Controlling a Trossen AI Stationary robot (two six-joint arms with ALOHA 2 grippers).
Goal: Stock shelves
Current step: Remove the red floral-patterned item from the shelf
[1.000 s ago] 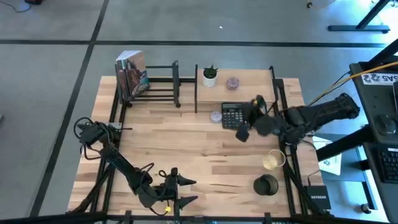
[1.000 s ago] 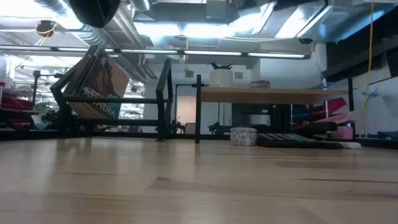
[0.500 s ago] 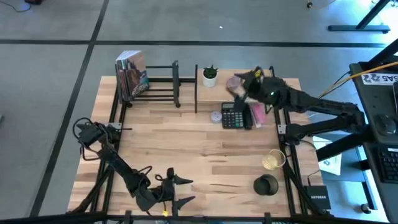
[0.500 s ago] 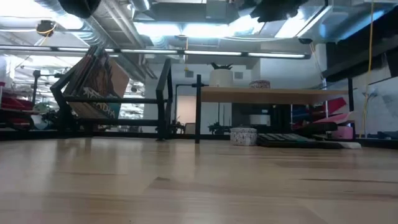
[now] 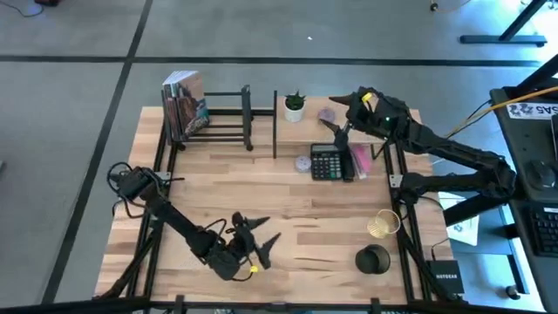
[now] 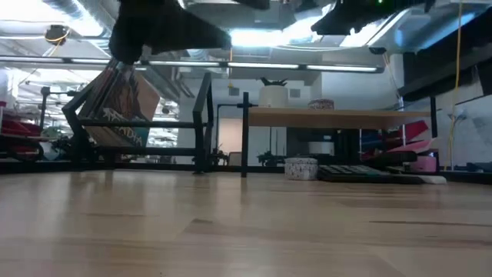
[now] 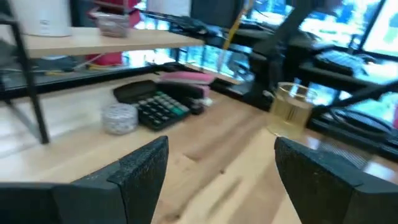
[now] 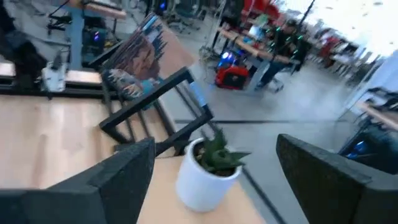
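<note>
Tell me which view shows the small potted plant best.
Right wrist view: the potted plant fills the centre, white pot and green leaves clear. The high view shows it small from above; the low view shows it distant on the wood shelf; the left wrist view misses it.

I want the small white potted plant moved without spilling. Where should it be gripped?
Grip the small white potted plant around the smooth round pot wall, below the leaves, coming in level from the open side of the light wood shelf; it stands upright.

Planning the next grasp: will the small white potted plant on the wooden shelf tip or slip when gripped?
The small white potted plant looks smooth and rounded, so it may slip. Its leafy top may make it tip if nudged high.
</note>
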